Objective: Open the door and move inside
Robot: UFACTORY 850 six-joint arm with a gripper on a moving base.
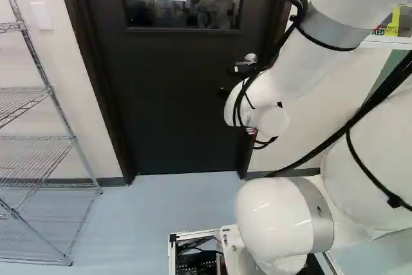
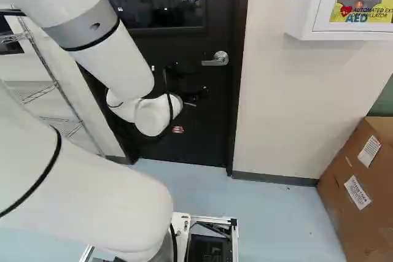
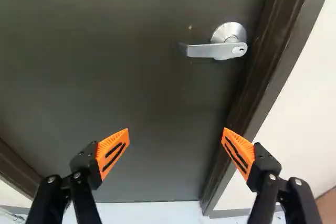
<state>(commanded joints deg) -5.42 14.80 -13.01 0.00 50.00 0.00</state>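
Claw [image 2: 195, 94] spread wide, orange pads well apart, and I've got the silver lever handle [image 3: 218, 50] ahead of it on the closed dark door [image 3: 142, 98]; pads seem clear of the handle, though depth is hard to judge.

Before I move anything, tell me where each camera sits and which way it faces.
Left base view: on the base, behind and left of the arm, facing the door; the arm fills its right side.
Right base view: behind and right of the arm, facing the same door; the arm fills its left side.
Wrist view: on the wrist, looking past the open tool toward the door's handle.
Both base views share the wire shelf.
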